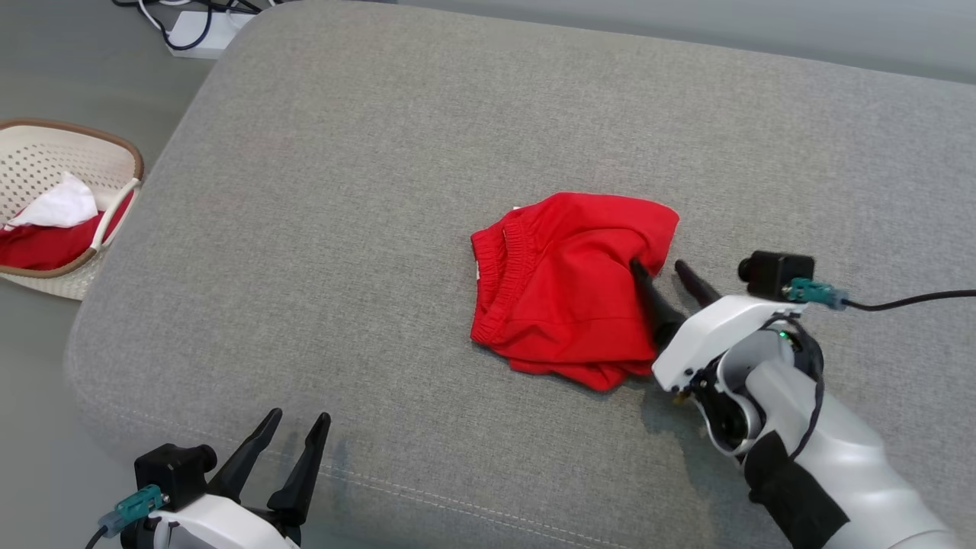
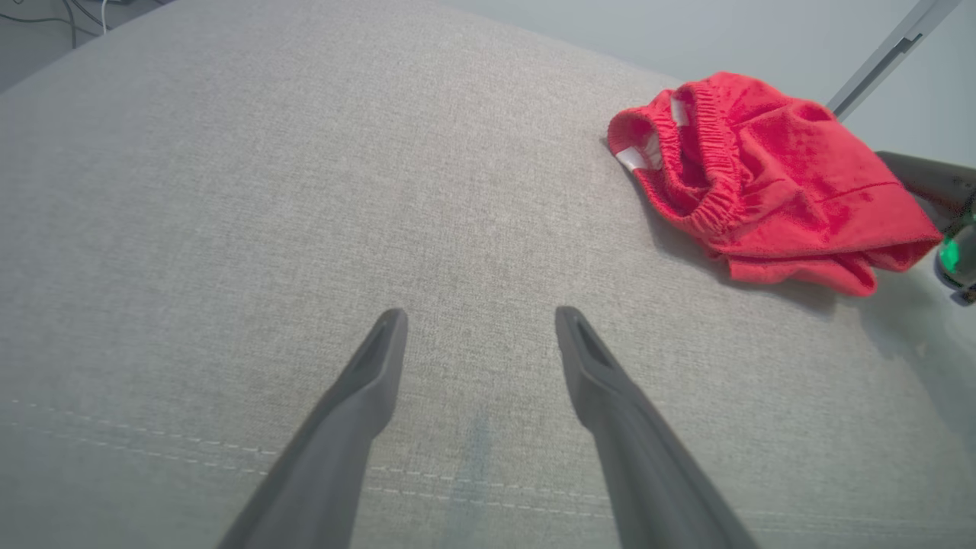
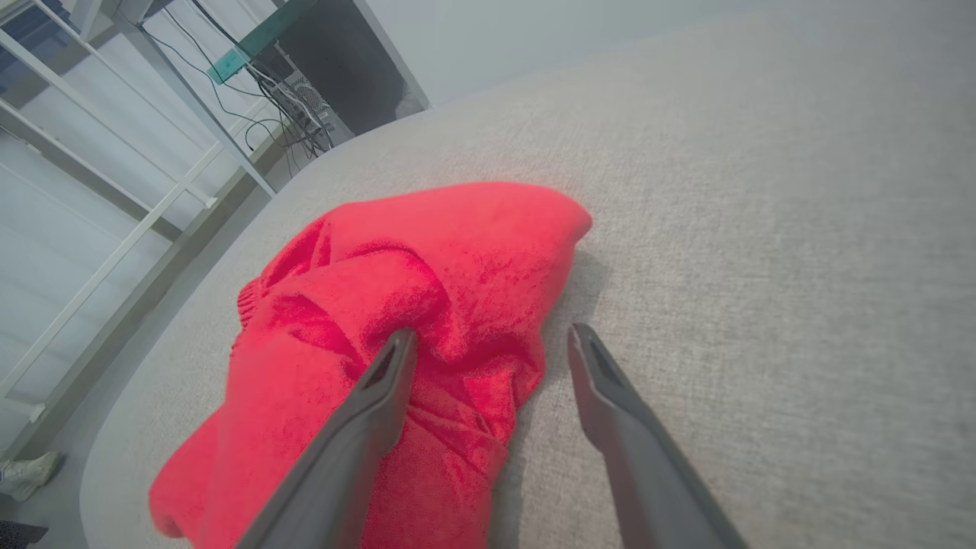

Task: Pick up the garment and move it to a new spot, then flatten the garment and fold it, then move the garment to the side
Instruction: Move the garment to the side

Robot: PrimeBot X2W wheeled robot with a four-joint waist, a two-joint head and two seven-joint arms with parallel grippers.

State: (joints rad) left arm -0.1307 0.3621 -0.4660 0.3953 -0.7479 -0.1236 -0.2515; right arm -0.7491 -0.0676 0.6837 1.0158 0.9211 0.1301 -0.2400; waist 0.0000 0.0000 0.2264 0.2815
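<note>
We work over a broad grey upholstered surface (image 1: 343, 191) with a stitched seam along its near edge, right under our left jaws. Past the surface's edge, off to the outer side of the left jaws, a pale perforated basket (image 1: 126, 152) sits on the floor holding a white cloth (image 1: 65, 204) and a red cloth (image 1: 42, 245). The garment (image 1: 568, 286), crumpled red shorts with an elastic waistband (image 1: 509, 267), lies on the surface directly at the tips of our right jaws, waistband on the side farthest from them. Our right jaws stand apart and clamp nothing: one finger (image 3: 385, 381) rests its tip on a fold at the garment's near edge, the other finger (image 3: 602, 389) is over bare fabric just beside the garment. Our left jaws also stand apart and empty, fingers (image 2: 366, 381) low over the surface, with the garment well apart from them, ahead and toward the right jaws.
</note>
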